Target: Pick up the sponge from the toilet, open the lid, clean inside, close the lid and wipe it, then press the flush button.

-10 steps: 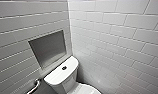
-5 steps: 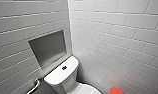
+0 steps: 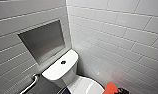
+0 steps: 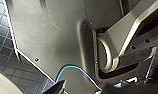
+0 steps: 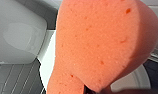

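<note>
A: Where is the small orange-red foam sponge [image 3: 110, 88]?

B: Off the white glossy ceramic toilet [image 3: 60, 72] and in the air, low right in the head view, near the bowl end. The right end effector [image 3: 120, 90] shows as a dark block touching it. I judge it closed on the sponge, though the contact line is hard to make out.

A: Left end effector?

B: Cannot tell how it stands.

A: How will the sponge handle?

B: My judgement: light, soft, open-pored. It gives under a squeeze and springs back, and it won't break. Best held at the narrow waist, leaving a broad lobe free to wipe. Glazed ceramic is slick, so the lobe wants to meet it flat.

A: What does the head view add?

B: Layout.
- The small dark round flush button [image 3: 63, 62] sits mid cistern top.
- The smooth white oval lid [image 3: 86, 86] appears down.
- A grey recessed wall niche [image 3: 43, 41] and a pale metal grab rail [image 3: 30, 85] lie to the left.

A: And the wrist views?

B: The right wrist view gives the sponge's pitted face close up, with white ceramic behind. The left wrist view gives a dark tiled floor [image 4: 3, 47] and a thin blue cable [image 4: 72, 68].
</note>
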You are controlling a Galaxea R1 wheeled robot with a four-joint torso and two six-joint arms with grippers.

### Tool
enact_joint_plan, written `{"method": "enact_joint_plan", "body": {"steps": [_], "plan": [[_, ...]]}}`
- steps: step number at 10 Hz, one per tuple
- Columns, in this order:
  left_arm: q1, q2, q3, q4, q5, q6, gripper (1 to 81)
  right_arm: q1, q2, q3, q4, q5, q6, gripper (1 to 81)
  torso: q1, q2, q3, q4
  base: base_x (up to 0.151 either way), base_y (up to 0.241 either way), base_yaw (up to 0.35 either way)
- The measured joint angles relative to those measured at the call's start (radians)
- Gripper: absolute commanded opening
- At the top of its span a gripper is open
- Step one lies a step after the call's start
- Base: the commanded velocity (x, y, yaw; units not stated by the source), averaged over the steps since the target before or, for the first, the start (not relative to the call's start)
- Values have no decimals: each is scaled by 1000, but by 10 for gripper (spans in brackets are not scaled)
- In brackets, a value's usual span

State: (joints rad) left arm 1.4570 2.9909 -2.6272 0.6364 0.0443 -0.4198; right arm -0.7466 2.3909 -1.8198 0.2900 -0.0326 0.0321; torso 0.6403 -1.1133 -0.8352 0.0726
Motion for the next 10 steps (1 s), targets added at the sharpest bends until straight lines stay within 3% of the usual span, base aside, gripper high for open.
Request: {"method": "enact_joint_plan", "body": {"steps": [3,7,10], "plan": [[-6,9,0,0,-8,0,811,63,57,-108,5,-48,4,10,0,0,-8,0,0,0,0],[-2,9,-19,-1,-9,0,811,122,240,-291,5,-125,6,10,1,1,-8,0,0,0,0],[-3,21,-19,-1,-11,0,811,198,262,-318,7,-220,10,10,1,1,-17,0,0,0,0]]}}
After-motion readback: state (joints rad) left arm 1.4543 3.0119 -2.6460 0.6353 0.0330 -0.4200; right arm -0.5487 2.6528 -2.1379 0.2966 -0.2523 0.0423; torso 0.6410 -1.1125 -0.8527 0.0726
